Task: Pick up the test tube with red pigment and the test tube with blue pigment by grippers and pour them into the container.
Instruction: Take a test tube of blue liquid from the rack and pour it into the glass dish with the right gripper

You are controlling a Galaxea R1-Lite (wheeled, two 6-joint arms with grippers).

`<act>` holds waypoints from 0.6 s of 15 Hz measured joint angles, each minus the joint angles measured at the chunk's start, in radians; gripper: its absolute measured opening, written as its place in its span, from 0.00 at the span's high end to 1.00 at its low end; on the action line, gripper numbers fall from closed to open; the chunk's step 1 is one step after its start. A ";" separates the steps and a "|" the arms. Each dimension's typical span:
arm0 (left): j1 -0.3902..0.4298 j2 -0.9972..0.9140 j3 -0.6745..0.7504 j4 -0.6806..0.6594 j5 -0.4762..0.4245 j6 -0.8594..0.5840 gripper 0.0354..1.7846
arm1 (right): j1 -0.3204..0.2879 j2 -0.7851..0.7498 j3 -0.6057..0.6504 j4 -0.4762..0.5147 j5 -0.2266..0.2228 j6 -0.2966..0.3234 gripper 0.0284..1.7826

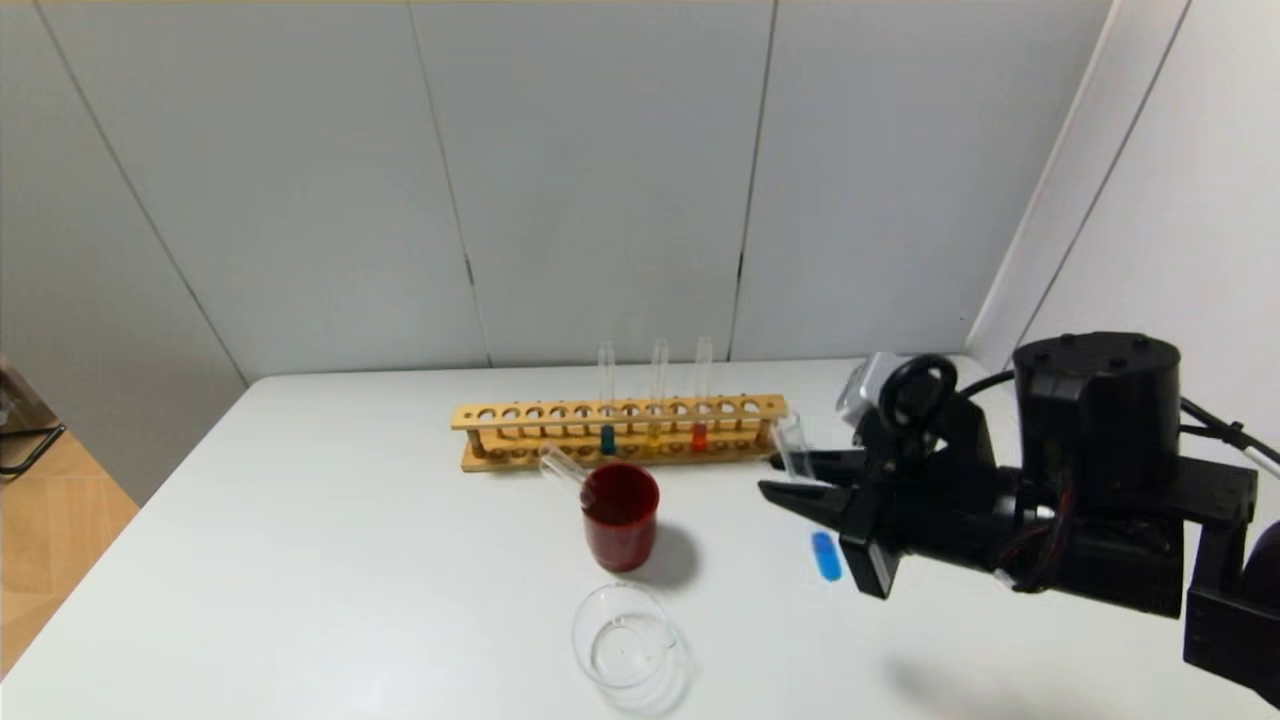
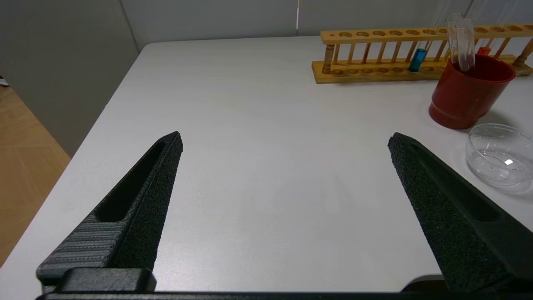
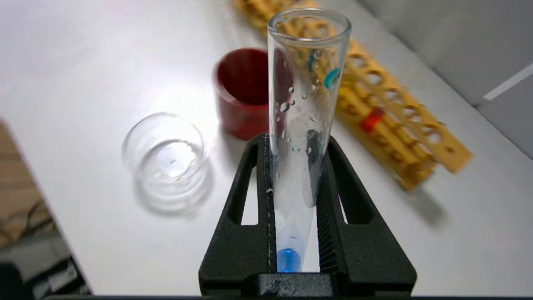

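Note:
My right gripper [image 1: 776, 478] is shut on the test tube with blue pigment [image 1: 826, 556] and holds it above the table, right of the red cup. In the right wrist view the tube [image 3: 300, 125] stands between the jaws of the gripper [image 3: 296, 141], blue liquid at its bottom, droplets on its wall. The test tube with red pigment [image 1: 701, 400] stands upright in the wooden rack [image 1: 520, 416]; it also shows in the right wrist view [image 3: 372, 118]. The container, a clear glass dish [image 1: 625, 640], sits near the front edge [image 3: 166, 158] [image 2: 499, 156]. My left gripper [image 2: 285, 141] is open over bare table.
A dark-red cup [image 1: 620, 520] stands between rack and dish, with a clear tube [image 1: 562, 466] leaning in it. Tubes with teal [image 1: 607, 440] and yellow [image 1: 655, 434] liquid stand in the rack. The table's left edge [image 2: 120, 96] lies near my left gripper.

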 joint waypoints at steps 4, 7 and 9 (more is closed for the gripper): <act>0.000 0.000 0.000 0.000 0.001 0.000 0.02 | 0.098 0.035 0.005 0.000 -0.029 -0.070 0.81; 0.000 0.000 0.000 0.000 0.000 0.000 0.02 | 0.114 0.085 -0.010 0.010 -0.033 -0.184 0.81; 0.000 0.000 0.000 0.000 0.001 0.000 0.02 | 0.119 0.130 -0.020 0.013 -0.055 -0.242 0.81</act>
